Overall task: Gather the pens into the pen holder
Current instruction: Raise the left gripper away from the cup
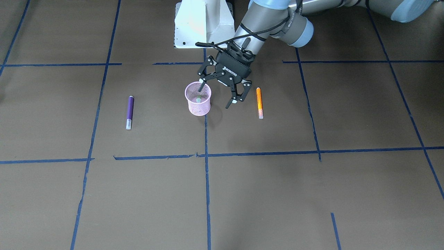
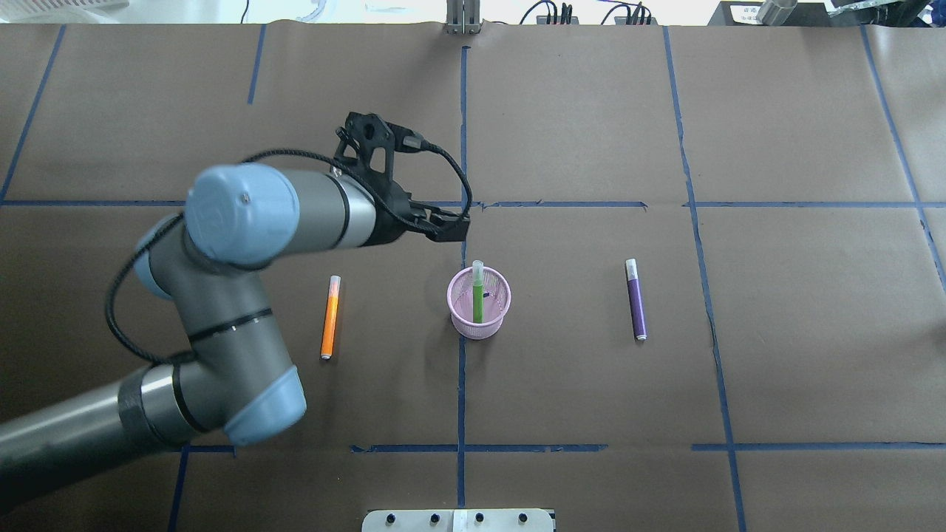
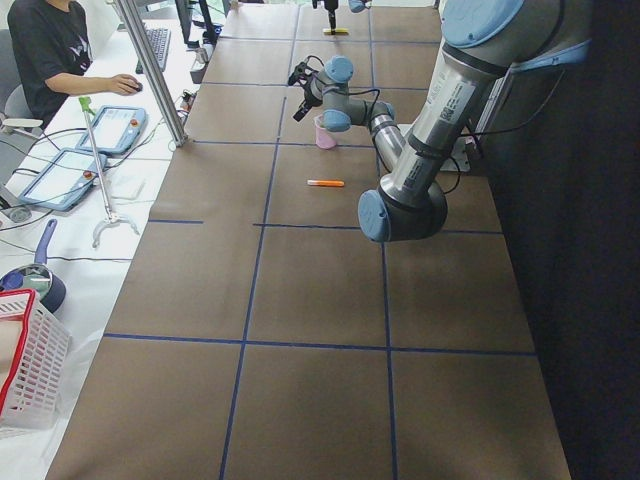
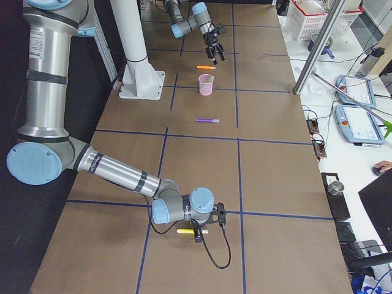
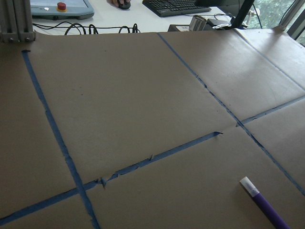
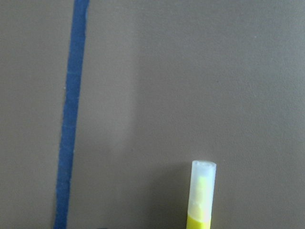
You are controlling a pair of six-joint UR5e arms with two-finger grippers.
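Observation:
The pink mesh pen holder stands at the table's middle and also shows in the overhead view. The green pen stands inside it. The orange pen lies flat on my left side of the holder. The purple pen lies flat on the other side and shows in the left wrist view. My left gripper is open and empty, hovering high above the table, beside the holder. My right gripper shows in both side views and is open.
A yellow pen lies on the table by the right gripper, far off toward the robot's right end. The white robot base stands behind the holder. Blue tape lines cross the brown table cover.

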